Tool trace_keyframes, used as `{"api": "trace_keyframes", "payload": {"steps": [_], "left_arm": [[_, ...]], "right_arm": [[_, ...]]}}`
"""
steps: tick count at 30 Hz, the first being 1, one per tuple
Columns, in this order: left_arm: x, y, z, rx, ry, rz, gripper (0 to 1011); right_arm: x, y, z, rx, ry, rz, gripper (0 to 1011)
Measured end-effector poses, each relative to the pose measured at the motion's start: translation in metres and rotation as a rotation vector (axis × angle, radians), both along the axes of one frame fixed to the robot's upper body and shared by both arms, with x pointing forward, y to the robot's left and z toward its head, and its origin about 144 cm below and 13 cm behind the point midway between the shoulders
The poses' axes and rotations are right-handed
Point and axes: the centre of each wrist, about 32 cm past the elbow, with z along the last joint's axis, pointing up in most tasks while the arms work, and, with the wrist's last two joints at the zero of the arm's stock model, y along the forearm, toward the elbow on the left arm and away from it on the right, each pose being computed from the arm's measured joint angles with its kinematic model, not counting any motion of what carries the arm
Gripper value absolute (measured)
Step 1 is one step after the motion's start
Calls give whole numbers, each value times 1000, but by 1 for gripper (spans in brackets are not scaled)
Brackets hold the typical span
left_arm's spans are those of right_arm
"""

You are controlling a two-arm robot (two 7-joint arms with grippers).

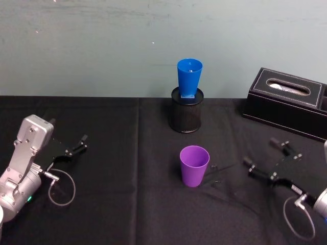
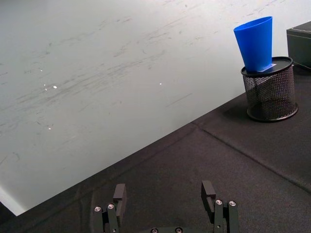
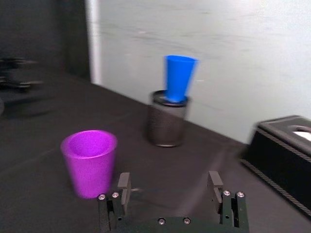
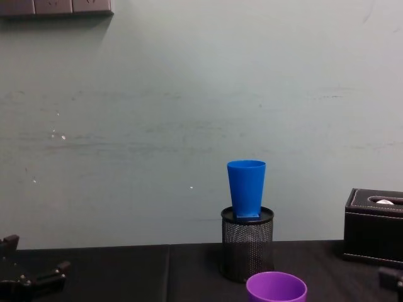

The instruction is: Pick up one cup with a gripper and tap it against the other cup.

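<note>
Progress appears nil: the purple cup (image 1: 194,166) stands upright on the black surface (image 1: 127,214), untouched, with the blue cup (image 1: 189,77) behind it, upright on top of an upturned black mesh pen holder (image 1: 186,116) near the wall. The right hand (image 1: 264,154) sits low, near the purple cup on its right side, fingers spread and empty. The left hand (image 1: 69,135) rests well apart at the left, likewise released. Grasping, lifting, carrying the cup across and tapping all seem left to do.
</note>
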Motion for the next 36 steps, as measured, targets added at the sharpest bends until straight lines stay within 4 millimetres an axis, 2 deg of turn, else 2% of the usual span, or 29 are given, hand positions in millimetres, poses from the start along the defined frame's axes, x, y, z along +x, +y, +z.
{"api": "trace_keyframes", "payload": {"steps": [7,12,36], "left_arm": [[0,0,0,0,0,0,1011],[0,0,0,0,0,0,1011],[0,0,0,0,0,0,1011]], "right_arm": [[1,-1,-5,-7,42,169,1003],[7,7,-10,-1,71,237,1003],[48,39,-28,34,145,318,1003]]}}
